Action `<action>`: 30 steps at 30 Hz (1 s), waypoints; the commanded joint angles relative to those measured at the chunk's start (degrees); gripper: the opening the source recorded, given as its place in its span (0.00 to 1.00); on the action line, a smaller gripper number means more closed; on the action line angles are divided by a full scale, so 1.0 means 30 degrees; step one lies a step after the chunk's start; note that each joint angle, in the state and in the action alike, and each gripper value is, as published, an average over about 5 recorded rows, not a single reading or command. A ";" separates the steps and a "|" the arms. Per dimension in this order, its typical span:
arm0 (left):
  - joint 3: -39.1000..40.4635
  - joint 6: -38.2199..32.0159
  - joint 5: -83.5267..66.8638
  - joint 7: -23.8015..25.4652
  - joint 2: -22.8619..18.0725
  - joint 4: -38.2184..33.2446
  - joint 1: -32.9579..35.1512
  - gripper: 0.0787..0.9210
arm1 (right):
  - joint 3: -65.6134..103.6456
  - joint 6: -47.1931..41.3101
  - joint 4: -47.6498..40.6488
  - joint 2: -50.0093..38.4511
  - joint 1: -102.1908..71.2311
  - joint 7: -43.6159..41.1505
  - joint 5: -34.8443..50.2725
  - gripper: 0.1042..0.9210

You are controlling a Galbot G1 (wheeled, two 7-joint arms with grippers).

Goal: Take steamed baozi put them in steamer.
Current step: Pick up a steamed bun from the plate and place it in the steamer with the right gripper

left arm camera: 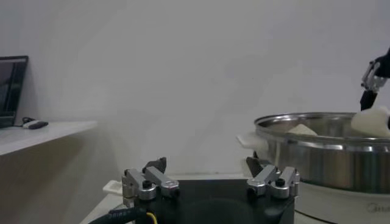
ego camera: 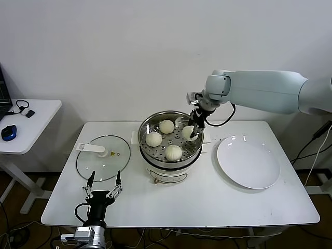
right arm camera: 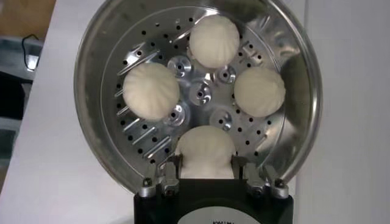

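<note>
Nearest, the left hand [ego camera: 104, 188] waits at the counter [ego camera: 181, 199] front edge, fingers spread apart. Beyond, the round steamer [ego camera: 171, 140] stands upright, mouth upward, with three baozi [ego camera: 173, 152] on its perforated tray. At its far right rim, the right hand [ego camera: 193, 133] is clamped on the fourth baozi [right arm camera: 205, 152].

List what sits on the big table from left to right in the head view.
Glass lid → steamer, three buns loose inside and a fourth bun gripped by the right claw → white plate. The left claw hangs open near the table's front edge, below the lid.
</note>
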 commanded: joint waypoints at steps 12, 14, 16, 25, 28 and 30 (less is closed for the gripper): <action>-0.0231 -0.0015 -0.0184 0.0046 -0.0352 0.0121 -0.0184 0.88 | 0.0748 -0.0264 -0.0886 0.0217 -0.1809 0.0427 -0.0452 0.56; -0.0222 -0.0005 -0.0183 0.0052 -0.0357 0.0107 -0.0196 0.88 | 0.0886 -0.0266 -0.0892 0.0224 -0.1777 0.0531 -0.0384 0.58; -0.0219 0.0009 -0.0184 0.0058 -0.0356 0.0075 -0.0194 0.88 | 0.1004 -0.0283 -0.0867 0.0232 -0.1678 0.0640 -0.0235 0.64; -0.0348 0.0051 -0.0208 0.0073 -0.0303 -0.0131 -0.0093 0.88 | 0.1900 -0.0730 0.1156 -0.1445 -0.0070 0.2085 0.0662 0.86; -0.0319 0.0091 -0.0185 0.0103 -0.0294 -0.0225 -0.0101 0.88 | 0.2968 -0.1260 0.3444 -0.3241 0.0161 0.4548 0.0643 0.88; -0.0277 0.0111 -0.0139 0.0133 -0.0290 -0.0255 -0.0136 0.88 | 0.4030 -0.1572 0.5390 -0.4687 -0.0120 0.7060 0.0626 0.88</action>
